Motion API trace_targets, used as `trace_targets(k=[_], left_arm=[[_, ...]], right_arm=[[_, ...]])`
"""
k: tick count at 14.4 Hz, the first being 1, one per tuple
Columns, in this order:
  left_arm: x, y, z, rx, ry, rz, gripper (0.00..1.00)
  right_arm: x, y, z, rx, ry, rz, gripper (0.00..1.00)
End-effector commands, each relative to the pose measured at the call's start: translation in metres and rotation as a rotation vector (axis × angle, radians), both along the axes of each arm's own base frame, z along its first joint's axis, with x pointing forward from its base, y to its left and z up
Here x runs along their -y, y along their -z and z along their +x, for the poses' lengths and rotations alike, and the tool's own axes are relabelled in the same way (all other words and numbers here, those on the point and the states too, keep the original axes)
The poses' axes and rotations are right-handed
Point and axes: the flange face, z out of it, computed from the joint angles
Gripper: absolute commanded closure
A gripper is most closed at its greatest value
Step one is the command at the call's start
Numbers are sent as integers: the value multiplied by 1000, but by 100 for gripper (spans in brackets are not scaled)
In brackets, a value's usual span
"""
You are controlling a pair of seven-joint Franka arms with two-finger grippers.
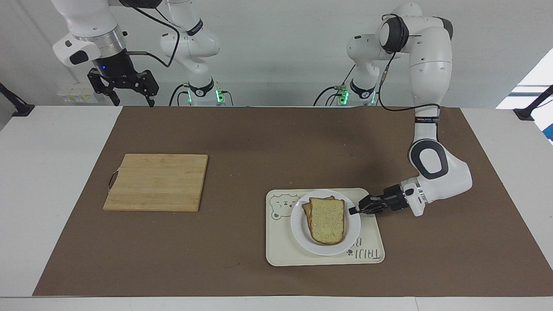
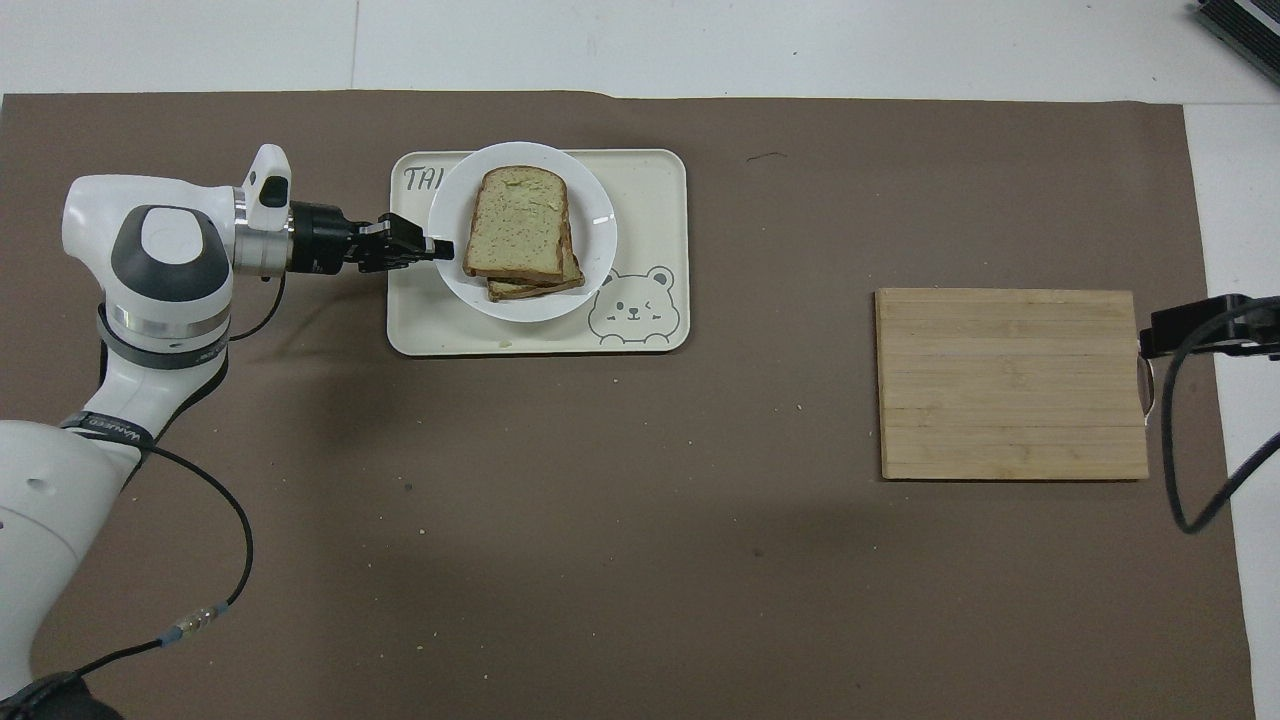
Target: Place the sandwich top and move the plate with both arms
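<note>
The sandwich top [image 1: 327, 218] lies flat on the stacked slices on the white plate [image 1: 300, 232].

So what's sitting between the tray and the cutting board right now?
Nothing: only bare brown mat between the tray and the cutting board, with a few crumbs. The overhead view shows it best.
</note>
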Motion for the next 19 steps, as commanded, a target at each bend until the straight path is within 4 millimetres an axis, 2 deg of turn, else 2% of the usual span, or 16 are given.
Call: trace_targets(k=[1, 2, 4, 6, 9, 12, 19], left_arm=[[-1, 3, -15, -22, -28, 11, 66], [-2, 1, -15, -17, -31, 16, 1], [-19, -4, -8, 0, -58, 20, 0], [-46, -14, 2, 28, -90, 29, 0], [-59, -38, 9, 75, -95, 86, 0], [-74, -77, 7, 96, -77, 214, 0], [-100, -165, -13, 125, 23, 743, 0]], right_arm=[[3, 0, -4, 10, 21, 3, 0], [3, -1, -4, 12, 20, 3, 0], [3, -1, -4, 12, 21, 3, 0], [3, -1, -4, 12, 21, 3, 0], [3, -1, -4, 12, 20, 3, 0], [2, -1, -4, 12, 18, 3, 0], [3, -1, -4, 12, 20, 3, 0]])
